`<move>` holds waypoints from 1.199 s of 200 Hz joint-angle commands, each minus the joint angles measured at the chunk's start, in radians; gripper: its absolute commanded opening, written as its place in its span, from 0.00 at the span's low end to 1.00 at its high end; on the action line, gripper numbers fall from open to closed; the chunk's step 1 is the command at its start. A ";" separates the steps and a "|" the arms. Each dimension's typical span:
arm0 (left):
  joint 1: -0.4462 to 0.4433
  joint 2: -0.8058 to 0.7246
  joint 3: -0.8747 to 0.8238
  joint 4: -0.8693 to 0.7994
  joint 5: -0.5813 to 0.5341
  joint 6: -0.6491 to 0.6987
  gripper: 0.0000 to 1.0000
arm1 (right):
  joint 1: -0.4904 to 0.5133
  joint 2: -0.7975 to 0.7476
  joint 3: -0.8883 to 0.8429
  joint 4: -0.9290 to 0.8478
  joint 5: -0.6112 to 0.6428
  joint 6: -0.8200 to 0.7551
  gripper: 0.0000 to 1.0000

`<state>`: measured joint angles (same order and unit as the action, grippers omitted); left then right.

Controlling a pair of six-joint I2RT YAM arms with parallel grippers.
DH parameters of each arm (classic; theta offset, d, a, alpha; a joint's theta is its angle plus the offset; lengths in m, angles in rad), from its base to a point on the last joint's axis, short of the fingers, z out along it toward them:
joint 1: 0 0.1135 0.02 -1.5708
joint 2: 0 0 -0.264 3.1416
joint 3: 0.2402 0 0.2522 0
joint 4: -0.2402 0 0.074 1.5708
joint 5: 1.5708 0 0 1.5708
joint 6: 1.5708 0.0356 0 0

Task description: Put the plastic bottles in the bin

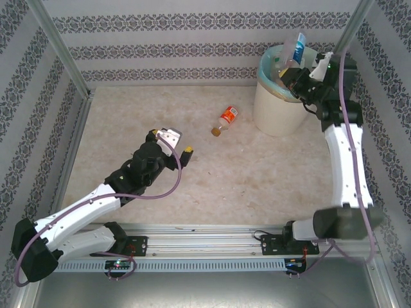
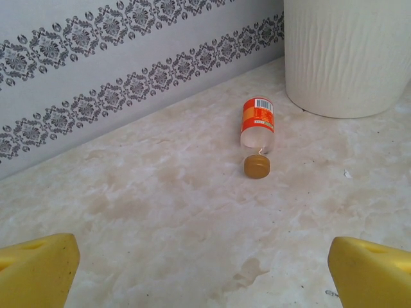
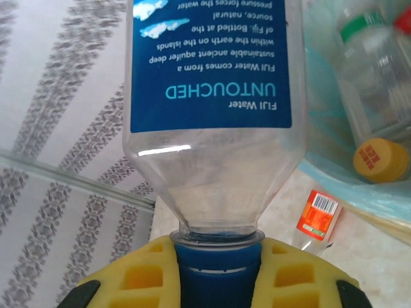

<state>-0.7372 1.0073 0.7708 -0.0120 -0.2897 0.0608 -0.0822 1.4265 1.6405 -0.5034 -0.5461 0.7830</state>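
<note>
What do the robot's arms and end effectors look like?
The left arm and the right arm have white links and black joints, with a thin purple cable along each. The left end effector and the right end effector carry yellow fingers.

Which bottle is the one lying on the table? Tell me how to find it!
Find the big cream-white bin at the far right of the table. Just left of it, not touching, a small bottle lies on its side. It has an orange label and brown cap, unlike the blue-labelled bottle held up over the bin.
</note>
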 commanded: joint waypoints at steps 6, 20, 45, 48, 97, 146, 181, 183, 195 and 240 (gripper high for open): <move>0.011 -0.030 -0.024 0.039 -0.019 -0.036 1.00 | -0.001 0.047 0.006 0.124 -0.095 0.195 0.00; 0.011 -0.035 -0.031 0.040 -0.021 -0.036 1.00 | -0.003 0.075 0.021 0.120 -0.067 0.195 0.01; 0.012 -0.038 -0.036 0.039 -0.023 -0.026 1.00 | -0.017 0.140 0.077 0.089 -0.062 0.180 0.04; 0.012 -0.038 -0.035 0.040 -0.024 -0.025 1.00 | -0.019 0.148 0.085 0.085 -0.066 0.181 0.06; 0.012 -0.041 -0.050 0.061 -0.032 -0.016 1.00 | -0.038 0.266 0.167 0.059 -0.107 0.187 0.21; 0.012 -0.046 -0.060 0.056 -0.032 -0.021 1.00 | -0.068 0.340 0.261 -0.122 -0.044 0.033 0.23; 0.012 -0.055 -0.066 0.052 -0.039 -0.024 1.00 | -0.067 0.356 0.353 -0.234 -0.013 -0.054 0.43; 0.012 -0.055 -0.066 0.052 -0.039 -0.025 1.00 | -0.068 0.356 0.360 -0.243 -0.010 -0.059 0.44; 0.012 -0.055 -0.066 0.050 -0.039 -0.029 1.00 | -0.069 0.358 0.400 -0.299 0.014 -0.099 0.48; 0.012 -0.056 -0.066 0.046 -0.042 -0.041 1.00 | -0.043 0.358 0.587 -0.546 0.234 -0.310 0.49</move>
<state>-0.7372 0.9684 0.7143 -0.0025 -0.3164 0.0433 -0.1455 1.7855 2.1323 -0.8711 -0.4725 0.6361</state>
